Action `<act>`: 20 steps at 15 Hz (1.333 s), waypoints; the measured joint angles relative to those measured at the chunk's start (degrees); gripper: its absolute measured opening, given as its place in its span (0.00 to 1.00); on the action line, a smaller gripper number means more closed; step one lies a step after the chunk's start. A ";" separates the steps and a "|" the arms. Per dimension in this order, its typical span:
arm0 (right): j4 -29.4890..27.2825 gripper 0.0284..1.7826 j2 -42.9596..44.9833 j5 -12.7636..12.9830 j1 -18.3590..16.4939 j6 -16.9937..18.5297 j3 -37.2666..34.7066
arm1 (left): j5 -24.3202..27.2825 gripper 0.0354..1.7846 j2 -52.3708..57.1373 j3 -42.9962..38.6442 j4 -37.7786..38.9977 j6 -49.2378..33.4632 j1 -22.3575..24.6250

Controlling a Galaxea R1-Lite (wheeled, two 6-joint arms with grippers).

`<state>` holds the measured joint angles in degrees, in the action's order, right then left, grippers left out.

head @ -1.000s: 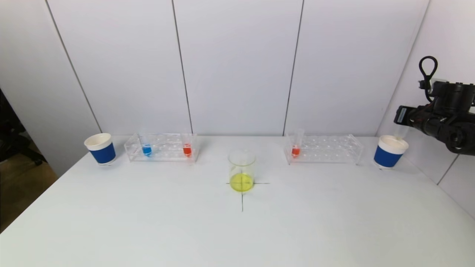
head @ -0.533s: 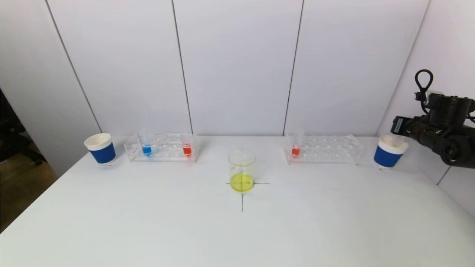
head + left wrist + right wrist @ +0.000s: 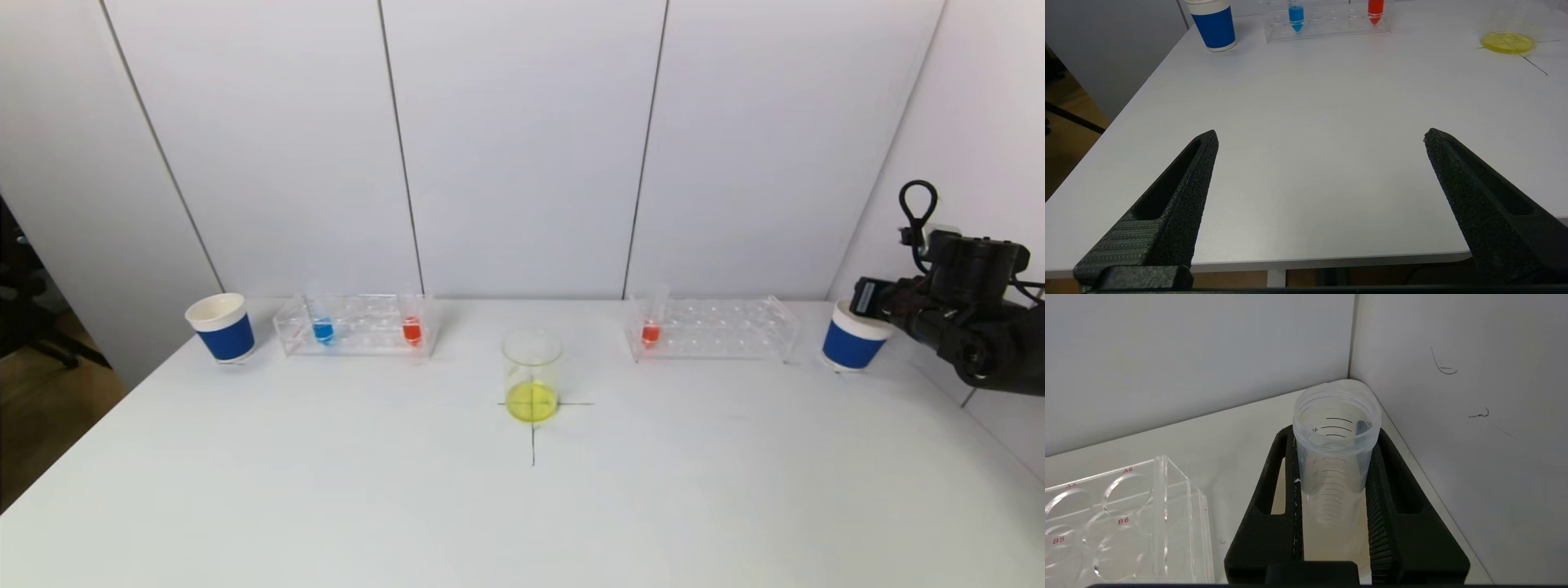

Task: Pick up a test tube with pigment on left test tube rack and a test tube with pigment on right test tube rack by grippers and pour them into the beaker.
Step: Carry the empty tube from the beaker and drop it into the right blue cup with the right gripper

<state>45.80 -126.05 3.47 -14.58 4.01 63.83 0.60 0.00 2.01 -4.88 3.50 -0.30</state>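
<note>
The beaker [image 3: 531, 376], holding yellow liquid, stands on a cross mark at the table's centre. The left test tube rack [image 3: 355, 327] holds a blue-pigment tube [image 3: 323, 330] and a red-pigment tube [image 3: 412, 330]. One red-pigment tube [image 3: 651, 331] stands in the right test tube rack [image 3: 714, 328]. My right gripper [image 3: 867, 298] hangs over the right blue cup [image 3: 853, 347]. It [image 3: 1335, 437] is shut on an empty clear test tube [image 3: 1336, 428], whose lower end reaches down into the cup. My left gripper [image 3: 1321, 132] is open and empty above the table's near edge, out of the head view.
A second blue paper cup [image 3: 220, 327] stands left of the left rack. The right wall [image 3: 980, 122] runs close behind my right arm. Bare white tabletop [image 3: 522, 506] lies between the beaker and the front edge.
My right arm has come down and slightly left, lowering the empty tube into the right blue cup. The left gripper and the racks are unchanged.
</note>
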 joint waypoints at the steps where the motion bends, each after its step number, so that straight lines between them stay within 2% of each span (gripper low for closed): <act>1: 0.22 0.27 -0.11 0.02 0.00 0.00 -0.22 | 0.00 0.99 0.00 0.00 -0.02 0.02 0.01; 12: 0.17 0.27 -0.41 0.10 0.00 0.10 -0.71 | 0.02 0.99 0.00 0.00 0.00 -0.02 0.00; 14: 0.12 0.30 -0.44 0.10 0.00 0.12 -0.61 | 0.02 0.99 0.00 0.00 -0.02 0.00 0.00; 16: 0.01 0.39 -0.44 0.10 0.00 0.15 -0.63 | 0.00 0.99 0.00 0.00 -0.02 0.00 0.00; 20: 0.09 0.74 -0.40 0.10 0.00 0.20 -0.77 | 0.02 0.99 0.00 0.00 -0.02 0.00 0.00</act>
<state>45.89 -126.45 3.57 -14.58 4.21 63.06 0.62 0.00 2.01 -4.90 3.50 -0.30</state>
